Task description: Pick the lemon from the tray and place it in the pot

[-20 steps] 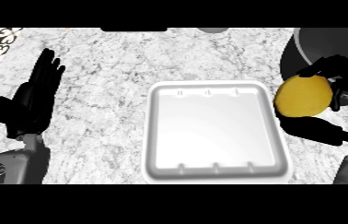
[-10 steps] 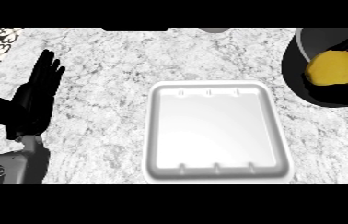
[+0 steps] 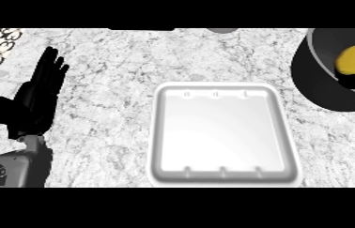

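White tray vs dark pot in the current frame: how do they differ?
The white rectangular tray is pale, shallow and shows nothing in it; the dark round pot is deeper and has the yellow lemon held at its mouth. The tray is fully in view mid-counter; the pot is cut off by the right edge. Both sit on the marbled counter.

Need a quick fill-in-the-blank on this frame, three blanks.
1. The lemon is held at the mouth of the ____.
2. The tray holds ____.
3. The open hand in view is the ____ one, at the view's left edge.

Missing words: pot; nothing; left
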Robot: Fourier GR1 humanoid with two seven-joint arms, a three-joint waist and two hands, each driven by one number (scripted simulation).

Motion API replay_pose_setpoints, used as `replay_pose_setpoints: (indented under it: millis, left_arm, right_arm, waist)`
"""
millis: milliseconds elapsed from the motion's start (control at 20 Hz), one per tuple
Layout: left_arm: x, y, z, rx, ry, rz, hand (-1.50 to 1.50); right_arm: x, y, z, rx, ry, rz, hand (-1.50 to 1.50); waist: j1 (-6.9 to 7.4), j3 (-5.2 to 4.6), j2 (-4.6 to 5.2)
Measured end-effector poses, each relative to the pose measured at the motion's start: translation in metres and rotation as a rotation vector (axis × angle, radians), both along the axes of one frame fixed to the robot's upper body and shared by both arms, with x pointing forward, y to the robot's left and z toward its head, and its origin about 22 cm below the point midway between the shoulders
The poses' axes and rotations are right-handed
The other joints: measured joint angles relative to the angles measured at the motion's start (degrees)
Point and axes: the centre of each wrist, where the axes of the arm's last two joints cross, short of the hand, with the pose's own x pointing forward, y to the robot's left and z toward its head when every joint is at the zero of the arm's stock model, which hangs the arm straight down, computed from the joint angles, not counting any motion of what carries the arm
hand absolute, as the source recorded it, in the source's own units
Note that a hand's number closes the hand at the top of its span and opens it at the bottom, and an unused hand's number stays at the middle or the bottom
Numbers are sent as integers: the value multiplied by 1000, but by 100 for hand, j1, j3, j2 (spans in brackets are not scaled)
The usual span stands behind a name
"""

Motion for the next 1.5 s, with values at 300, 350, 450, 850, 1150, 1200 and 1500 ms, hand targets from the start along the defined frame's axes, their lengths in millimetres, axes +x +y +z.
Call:
replay_pose_setpoints:
  millis: [300,350,450,850,1150,1200,1500]
  left_arm:
    - [3,-3,-10,3,3,-5,0]
    - [3,-4,-10,3,0,-5,0]
    - [4,-4,-6,2,-1,-9,0]
    - [4,-6,-5,4,-5,-18,0]
    - [2,-2,-4,2,-7,-15,0]
    - [3,-2,-3,1,-7,-13,0]
    - [5,-4,-4,-3,-1,-5,0]
  right_arm:
    - [35,-28,-31,-71,45,-47,150]
    - [39,-34,-36,-73,60,-51,150]
    - [47,-41,-48,-39,90,-52,150]
    - [56,-60,-72,175,200,19,-150]
    - [56,-69,-72,387,87,152,-150]
    - [55,-72,-73,429,49,166,-150]
    - [45,-99,-63,636,-103,201,-150]
  waist:
    - [19,-5,-2]
    - [28,-2,2]
    - [54,3,11]
    - [76,-87,-32]
    - [62,-89,-42]
    - [54,-87,-38]
    - [20,-40,-16]
